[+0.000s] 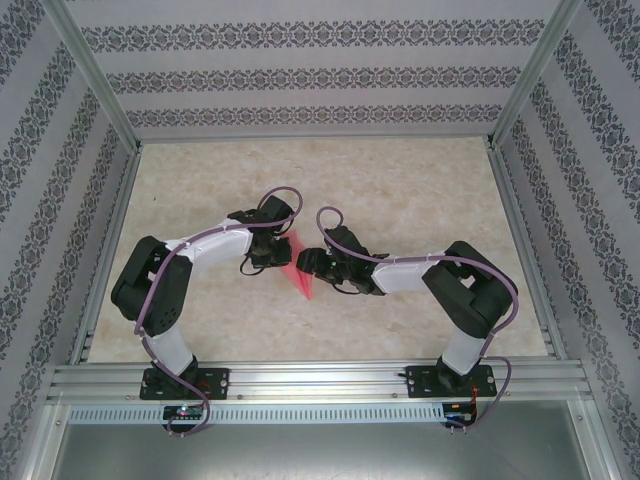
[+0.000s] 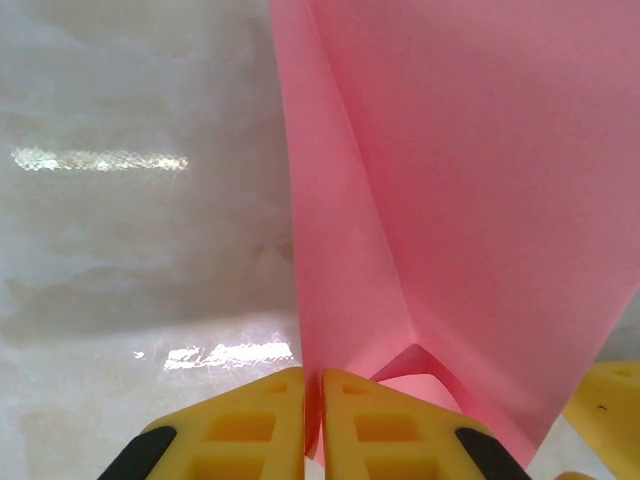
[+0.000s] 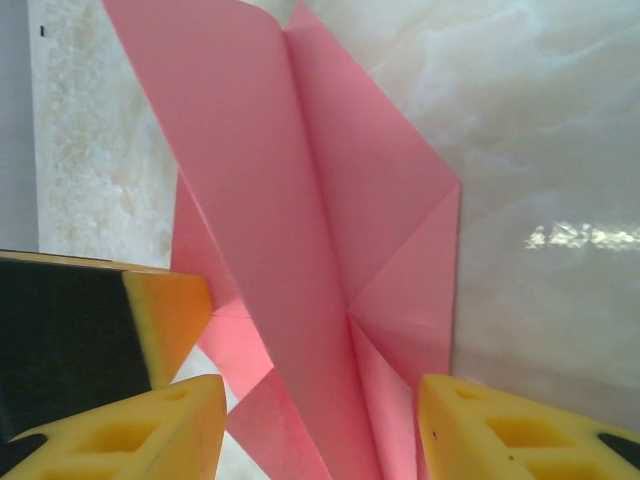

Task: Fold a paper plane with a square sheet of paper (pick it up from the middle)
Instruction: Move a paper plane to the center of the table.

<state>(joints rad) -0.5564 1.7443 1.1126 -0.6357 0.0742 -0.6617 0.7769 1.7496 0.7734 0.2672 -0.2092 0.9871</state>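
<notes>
Left hand (image 2: 312,385): fingers pressed together, pinching one folded edge of the plane (image 2: 480,200). A small triangular flap sits just beside the pinch, and the layers fan away from it.

Right hand (image 3: 320,390): fingers about half apart, straddling the plane (image 3: 300,250). The right finger (image 3: 500,440) touches the paper edge. Can't tell if it actually grips, looks like no clamp.

In the top view, the left hand (image 1: 262,250) and right hand (image 1: 318,262) face each other mid-desk with the plane (image 1: 298,270) between them, its point toward the arm bases. Can't tell if it's flat on the desk (image 1: 420,200) or slightly lifted.

The plane is half done. The centre crease and angled wing layers are there, but the flaps are loose and not pressed flat.

Step, my read: setting or sharpening a wing fold while the left hand anchors. To do it well:
- hold the left pinch firm so the layers don't shear
- line the right fingers up square to the centre crease
- close low over all layers, then press along the fold rather than tug
- go slow, since thin paper buckles easily and the glossy desk likely lets it slide

Containers: just the patterned walls (image 1: 300,80) boxing in the desk. Inside are the two arms and the plane.
</notes>
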